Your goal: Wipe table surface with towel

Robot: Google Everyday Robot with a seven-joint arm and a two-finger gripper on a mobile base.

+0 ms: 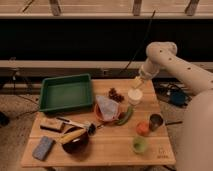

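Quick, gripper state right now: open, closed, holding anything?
Gripper: cannot be told; it hangs right over the white cup near the far right edge of the table.

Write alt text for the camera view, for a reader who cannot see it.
A white robot arm reaches from the right over a cluttered wooden table, its gripper hovering above a white cup near the far edge. A pale towel lies in a red bowl mid-table, beside a green tray.

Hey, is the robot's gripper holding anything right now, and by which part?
Cannot tell. The gripper sits just above the white cup on the table; whether it has a hold on its rim is not visible.
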